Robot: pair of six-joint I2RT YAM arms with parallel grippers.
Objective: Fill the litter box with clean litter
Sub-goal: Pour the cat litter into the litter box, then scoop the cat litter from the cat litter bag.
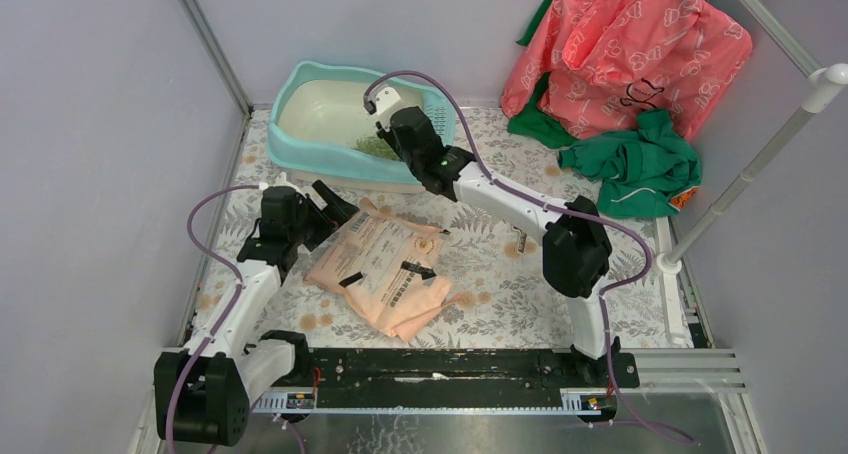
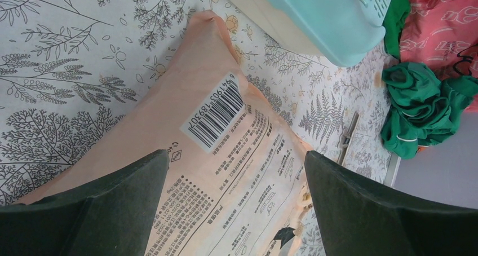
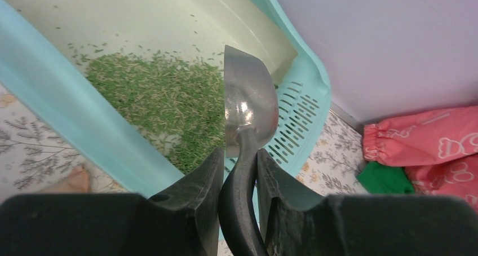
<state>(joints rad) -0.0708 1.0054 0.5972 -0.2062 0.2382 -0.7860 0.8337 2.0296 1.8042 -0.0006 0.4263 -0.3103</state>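
Note:
The light-teal litter box (image 1: 300, 154) stands at the back of the table; its rim (image 3: 67, 126) and slotted grille (image 3: 299, 120) show in the right wrist view. A patch of green litter (image 3: 163, 98) lies in its cream basin, also seen from above (image 1: 375, 146). My right gripper (image 3: 238, 157) is shut on the black handle of a metal scoop (image 3: 248, 106), whose bowl is turned on edge over the litter. My left gripper (image 2: 237, 199) is open, hovering over the peach-pink litter bag (image 2: 225, 143), which lies flat (image 1: 385, 264).
A red printed cloth (image 1: 630, 49) and green cloth (image 1: 635, 164) lie at the back right. A white post (image 1: 750, 174) stands on the right. A small clip (image 2: 346, 137) lies on the floral table cover past the bag.

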